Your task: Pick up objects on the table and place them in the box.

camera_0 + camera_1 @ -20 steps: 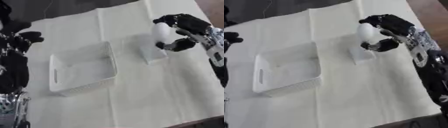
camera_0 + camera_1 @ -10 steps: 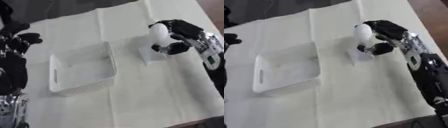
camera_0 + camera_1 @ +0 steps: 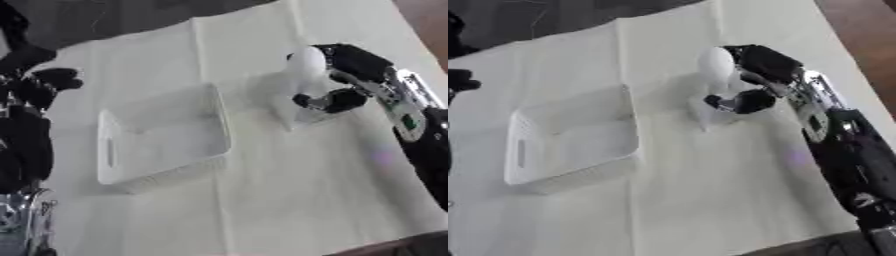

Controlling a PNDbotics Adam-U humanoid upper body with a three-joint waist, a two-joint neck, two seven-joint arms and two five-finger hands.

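Left robot hand [image 3: 42,85] sits at the left edge of the worktop [image 3: 289,200], dark against its own arm; cannot tell how its fingers stand, and it plays no part in the step. White slatted box [image 3: 162,137] lies left of centre on the pale cloth, open side up, nothing visible inside, a handle slot in its left wall. To its right, well apart from the near wall, is the task object: a white object [image 3: 306,62] with a rounded top, standing over a pale flat base piece [image 3: 293,107] on the cloth; whether the two are one item or separate cannot be told. Right robot hand [image 3: 750,82] is grasping the object, fingers curled over the far side of the rounded top, thumb tucked in below at the front. Judgement: step in hand is securing the grasp before the lift. To do it well: confirm thumb and fingers oppose across the body, lift straight up first, and watch whether the base piece comes along. Then carry leftward high enough to pass the box wall, and lower over the middle before releasing.
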